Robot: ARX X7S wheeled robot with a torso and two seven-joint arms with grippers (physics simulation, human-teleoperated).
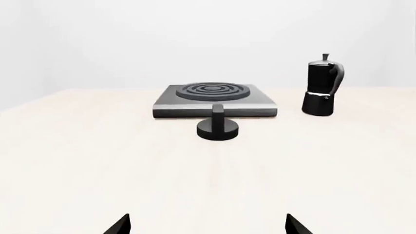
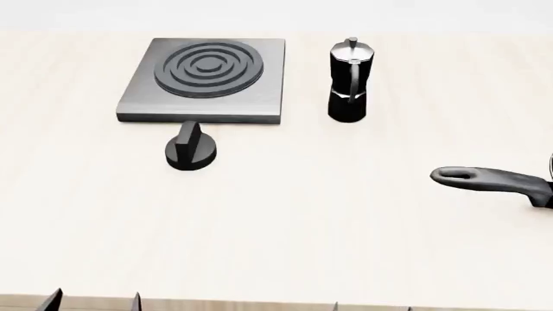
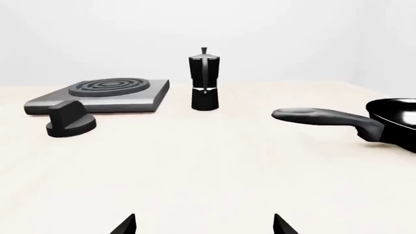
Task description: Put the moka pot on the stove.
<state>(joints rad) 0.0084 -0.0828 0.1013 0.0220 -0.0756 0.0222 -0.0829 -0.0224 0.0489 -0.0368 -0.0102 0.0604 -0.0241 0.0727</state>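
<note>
Fingertips of both grippers show only as dark tips at the near table edge, spread wide with nothing between them: the left gripper [image 1: 206, 225] and the right gripper [image 3: 203, 224] are released and well short of everything. Upright on the table [image 2: 346, 227], the moka pot [image 2: 349, 81] stands just beside the stove [image 2: 204, 81] on its right, far ahead. From the head view's thin slivers, the right arm seems nearer.

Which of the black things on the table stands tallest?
The moka pot, upright beside the stove. The round knob is short and squat, and the pan's handle lies low over the table.
</note>
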